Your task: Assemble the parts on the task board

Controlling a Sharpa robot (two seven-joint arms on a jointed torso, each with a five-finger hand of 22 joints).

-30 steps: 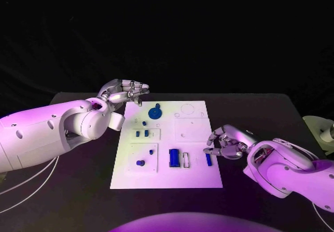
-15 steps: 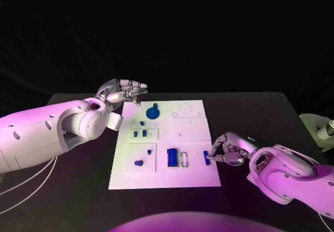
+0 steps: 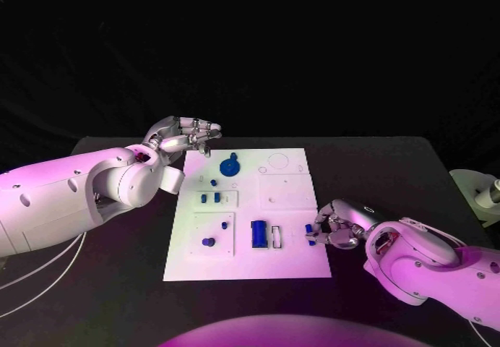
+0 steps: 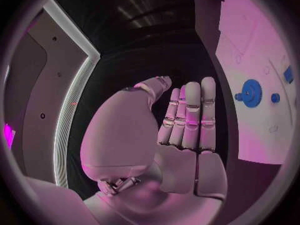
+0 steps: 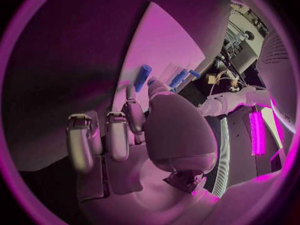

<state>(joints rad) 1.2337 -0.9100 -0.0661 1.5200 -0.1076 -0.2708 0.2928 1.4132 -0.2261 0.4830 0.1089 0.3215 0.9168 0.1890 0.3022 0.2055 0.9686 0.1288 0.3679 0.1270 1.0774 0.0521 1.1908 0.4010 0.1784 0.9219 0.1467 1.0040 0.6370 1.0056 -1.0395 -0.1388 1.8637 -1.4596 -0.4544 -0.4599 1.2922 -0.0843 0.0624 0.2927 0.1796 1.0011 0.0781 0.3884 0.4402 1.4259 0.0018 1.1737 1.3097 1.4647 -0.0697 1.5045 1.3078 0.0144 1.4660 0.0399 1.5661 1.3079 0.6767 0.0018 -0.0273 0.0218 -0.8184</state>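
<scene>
My right hand (image 3: 339,225) rests at the right edge of the flat white rectangular task board (image 3: 287,199), fingers curled in. Thumb and a fingertip are close to a small blue bar-shaped part (image 3: 311,233), which lies on the board's right margin. From my right wrist the same blue bar (image 5: 142,78) lies past my fingertips (image 5: 130,97), on the white plate.

My left hand (image 3: 186,136) hovers at the far left corner of the board, above the black table (image 3: 386,166). From the left wrist it (image 4: 181,120) shows its fingers straight and pressed side by side, thumb lying close alongside, nothing in the palm.

On the board, a round blue disc-shaped part (image 3: 231,169) with a small knob beside it sits near the far edge, close to my left hand; the left wrist view shows that disc (image 4: 250,93) lying flat on the white surface. Two small blue pegs (image 3: 212,197) stand in a square recess further toward me. A low blue knob (image 3: 209,241) sits in the near left panel. A dark blue rectangular block (image 3: 259,234) lies in the near middle, just beside a narrow white slot (image 3: 277,237), and the small blue bar is just to the right of that slot.
</scene>
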